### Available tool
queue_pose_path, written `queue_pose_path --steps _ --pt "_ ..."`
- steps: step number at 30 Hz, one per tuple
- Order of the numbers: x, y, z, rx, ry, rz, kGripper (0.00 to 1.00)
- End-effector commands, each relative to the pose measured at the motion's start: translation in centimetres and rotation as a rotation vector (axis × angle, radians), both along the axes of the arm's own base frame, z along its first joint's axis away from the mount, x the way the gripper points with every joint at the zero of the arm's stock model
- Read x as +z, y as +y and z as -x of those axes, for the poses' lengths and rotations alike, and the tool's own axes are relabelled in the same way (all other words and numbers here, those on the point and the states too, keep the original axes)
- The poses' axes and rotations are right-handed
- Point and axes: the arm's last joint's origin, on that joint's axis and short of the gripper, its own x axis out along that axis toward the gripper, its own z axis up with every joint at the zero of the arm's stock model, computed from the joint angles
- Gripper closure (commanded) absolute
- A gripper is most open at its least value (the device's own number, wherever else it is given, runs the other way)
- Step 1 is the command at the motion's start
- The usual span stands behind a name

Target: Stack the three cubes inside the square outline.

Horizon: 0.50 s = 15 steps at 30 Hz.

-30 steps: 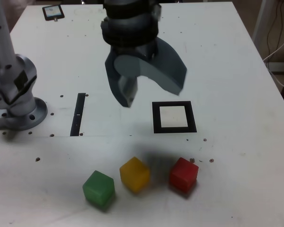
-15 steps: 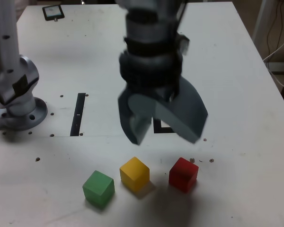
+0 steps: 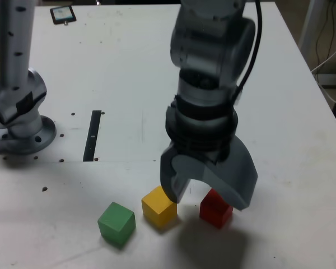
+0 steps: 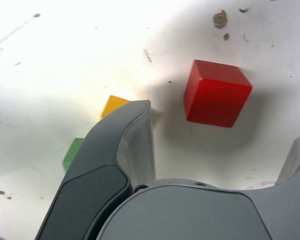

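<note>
Sitting on the white table [image 3: 302,140] near its front edge, the small matte red cube [image 3: 215,209] is seen at about 5 o'clock in the exterior view, its upper part covered by the grey gripper [image 3: 207,189]. The small matte yellow cube [image 3: 158,206] is found just beside it at 9 o'clock, apart from it, and the small matte green cube [image 3: 117,223] is placed further along the same line, also apart. In the wrist view the red cube [image 4: 216,93] is shown whole, while only corners of the yellow cube [image 4: 113,104] and the green cube [image 4: 72,153] are seen past one finger [image 4: 124,145]. The square outline is hidden behind the arm in the exterior view and out of frame in the wrist view. A thin black strip [image 3: 93,135] is laid at 9 o'clock of the arm, near the metal arm base [image 3: 21,115], and a small dark device [image 3: 63,14] is seen at the far corner. The gripper is spread wide with nothing held; one finger is lowered between the yellow and red cubes, the other on the red cube's far side. Contact cannot be told.
</note>
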Motion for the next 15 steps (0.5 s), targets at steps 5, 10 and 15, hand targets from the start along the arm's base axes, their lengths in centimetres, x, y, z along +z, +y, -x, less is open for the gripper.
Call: queue_pose_path --steps 5,10,15 --pt "-1.1 -0.5 -0.8 -0.002 0.017 0.000 0.05" --pt "-1.9 -0.7 -1.2 -0.002 0.027 -0.002 0.06" --pt "-2.9 -0.8 -1.6 -0.001 0.029 -0.011 0.11"
